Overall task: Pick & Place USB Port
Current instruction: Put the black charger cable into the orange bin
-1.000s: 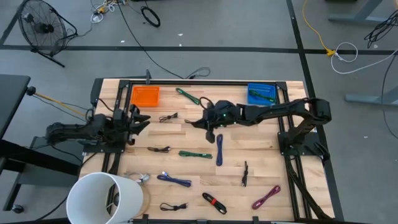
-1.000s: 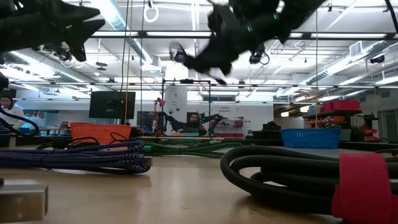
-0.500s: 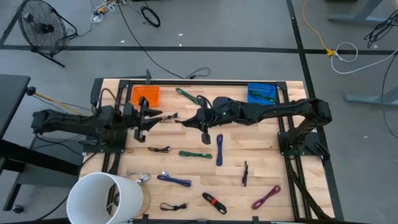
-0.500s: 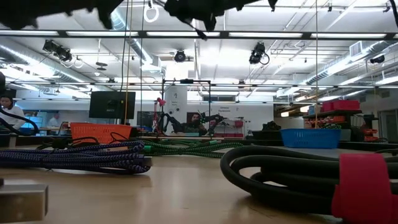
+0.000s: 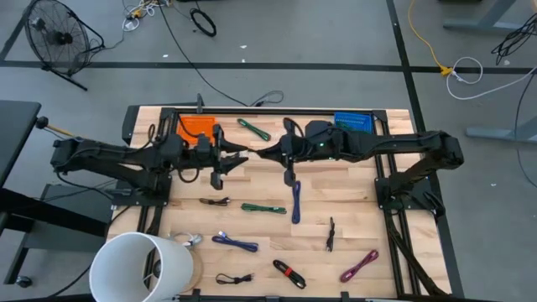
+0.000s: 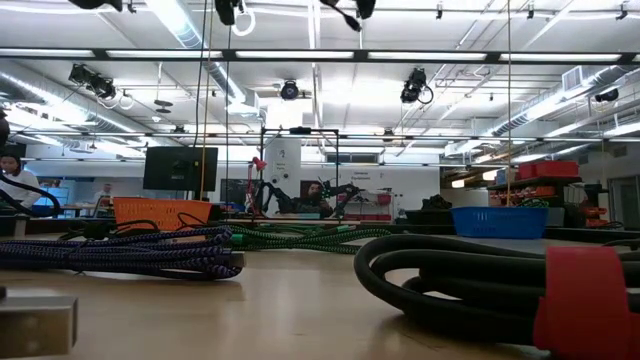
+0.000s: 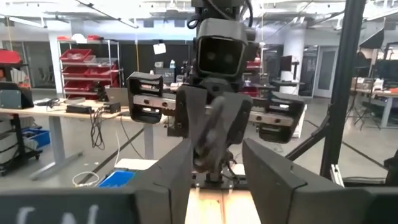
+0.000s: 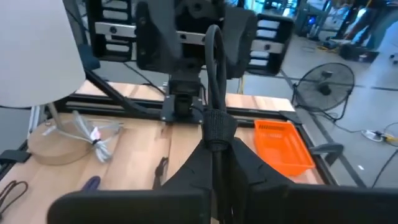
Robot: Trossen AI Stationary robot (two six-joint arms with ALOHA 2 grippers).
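Observation:
A black cable [image 8: 214, 68], coiled into a long loop with a band round it, is held in the air over the table's far middle by my right gripper [image 5: 258, 155], which is shut on it. My left gripper [image 5: 242, 156] faces it from the table's left, open, almost tip to tip. In the left wrist view its fingers [image 7: 180, 168] stand on either side of the blurred cable [image 7: 210, 140], with the right gripper behind. The low view shows only dark parts of both arms at its top edge. My right gripper pinches the cable at its banded part [image 8: 215, 127] between its two fingers. The fingers come nearly level from the table's right and lie along the cable. The loop sticks out past the fingertips toward my left gripper, clear of the table. Whether my left gripper touches the cable I cannot tell.
An orange bin [image 5: 196, 127] stands at the far left and a blue bin [image 5: 352, 124] at the far right. Several bundled cables lie on the wood: green [image 5: 263, 208], blue [image 5: 295, 201], black [image 5: 331, 233], purple [image 5: 358, 267]. A white cylinder [image 5: 138, 268] stands at the near left corner.
My right gripper has risen from the table with the black cable, which is now lifted clear, and has drifted toward the far edge. My left gripper has risen and reached toward the table's right until it meets the right gripper. Both arms have left the low view upward.

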